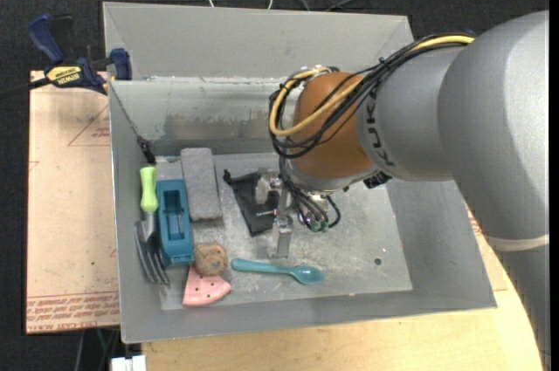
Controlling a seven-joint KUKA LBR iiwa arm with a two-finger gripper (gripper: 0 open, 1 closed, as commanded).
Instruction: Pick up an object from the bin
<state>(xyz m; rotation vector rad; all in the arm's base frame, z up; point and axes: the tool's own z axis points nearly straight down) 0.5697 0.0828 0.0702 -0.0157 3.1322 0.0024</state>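
Judging from how things lie, the pick is hardly begun: every loose thing rests on the floor of the bin (384,269), and none is lifted. The claw (281,240) hangs low near the middle of the floor, under the orange wrist cover (327,129). Whether it is spread or pressed together cannot be told from this angle, and nothing can be seen pinched in it.

Two things are nearest. A black angular piece (247,202) lies just beside the claw at its ten o'clock, and a teal spoon (278,271) lies flat at its six o'clock, bowl towards four. Either could be the one to take, and which is meant cannot be told. Closing, gripping and lifting are all left to do.

The rest is crowded along the bin's nine o'clock side:
- a grey block (200,182)
- a blue tool (175,223), with a green handle (148,188) beside it
- a dark fork (150,249)
- a brown lump (210,257)
- a pink wedge (205,290) towards seven

The floor from two round to five o'clock is bare and gives the best room to shift or set down. The sloped back wall at twelve stands close behind the wrist, so a straight lift looks safer than a tilt backwards. The front rim at six lies just beyond the spoon and leaves little room there.
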